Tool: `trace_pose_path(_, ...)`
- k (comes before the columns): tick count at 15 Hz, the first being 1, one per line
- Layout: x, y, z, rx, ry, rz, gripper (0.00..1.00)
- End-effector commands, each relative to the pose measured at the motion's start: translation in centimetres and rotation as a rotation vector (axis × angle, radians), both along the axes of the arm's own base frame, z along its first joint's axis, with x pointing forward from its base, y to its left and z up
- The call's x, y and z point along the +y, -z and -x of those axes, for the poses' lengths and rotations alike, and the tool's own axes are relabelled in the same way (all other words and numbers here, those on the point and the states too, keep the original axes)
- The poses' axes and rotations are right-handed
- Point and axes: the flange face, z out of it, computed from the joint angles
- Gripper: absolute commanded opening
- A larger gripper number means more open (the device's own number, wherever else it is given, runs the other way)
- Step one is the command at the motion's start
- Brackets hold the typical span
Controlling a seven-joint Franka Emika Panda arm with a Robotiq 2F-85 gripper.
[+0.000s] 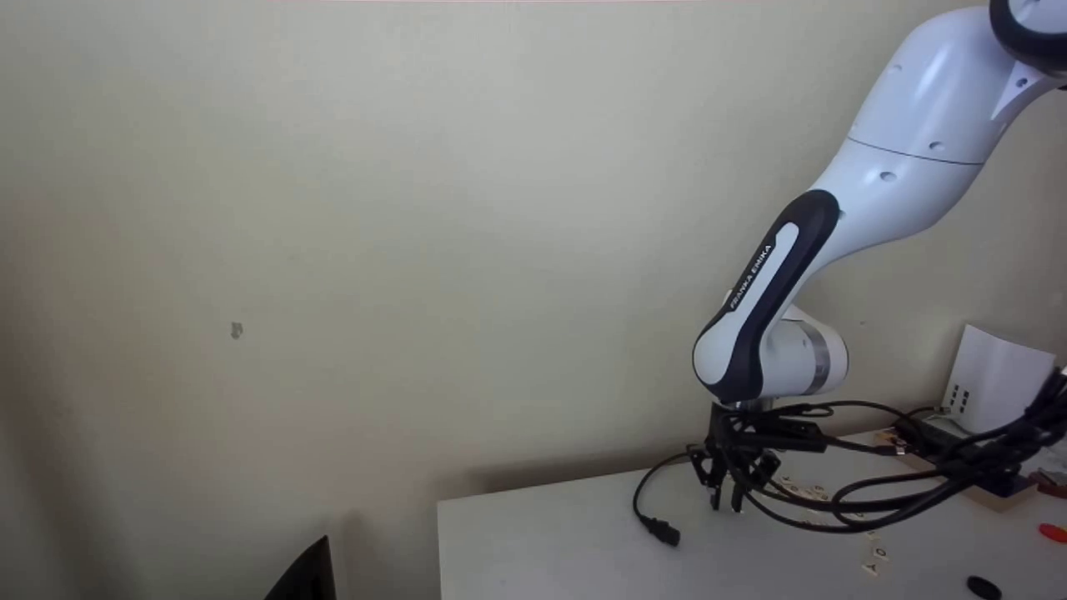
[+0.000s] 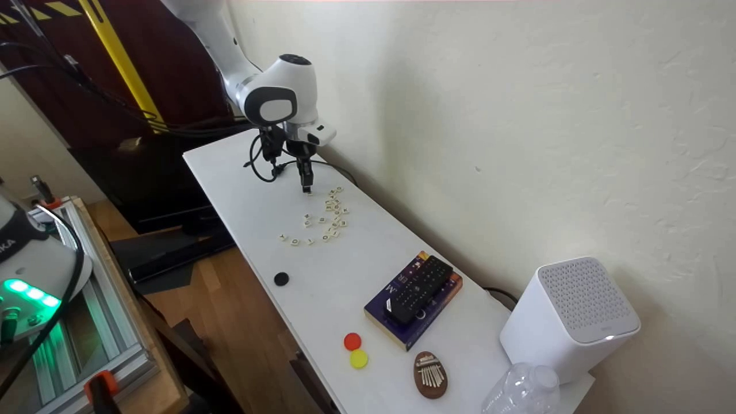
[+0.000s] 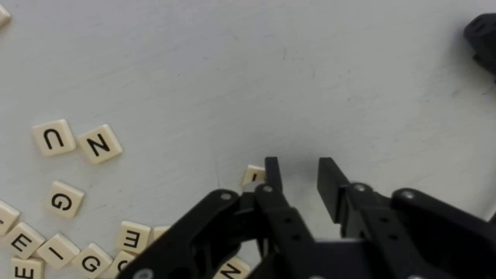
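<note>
Black fingers (image 3: 273, 172) downward near tile (image 3: 254, 174)

- "FRANKA EMIKA", on the robot arm (image 1: 896, 183)
- "KA", cut off, on a second arm (image 2: 43, 270)
- Wrist view: a U tile (image 3: 54, 138), an I tile (image 3: 58, 251), N tiles (image 3: 100, 143), G tiles (image 3: 65, 199), E tiles (image 3: 133, 237); one half-hidden tile (image 3: 253, 173) by the fingers (image 3: 273, 174), letter unclear
- In an exterior view: a Y tile (image 1: 870, 569), an O tile (image 1: 881, 553)
- "M", on the book (image 2: 380, 305), other print unclear
</note>
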Motion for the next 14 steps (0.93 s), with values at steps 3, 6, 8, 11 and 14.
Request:
trace_pose_path(3, -0.3, 0.4, 0.0, -0.018, 0.014, 0.014, 0.00)
trace_pose_path(6, 0.1, 0.9, 0.0, 0.010, -0.027, 0.012, 0.00)
trace_pose_path(8, 0.2, 1.1, 0.1, 0.032, -0.069, 0.003, 0.00)
trace_pose_path(11, 0.4, 1.4, 0.4, 0.060, -0.149, -0.008, 0.00)
trace_pose_path(14, 0.8, 1.6, 0.6, 0.085, -0.246, 0.002, 0.00)
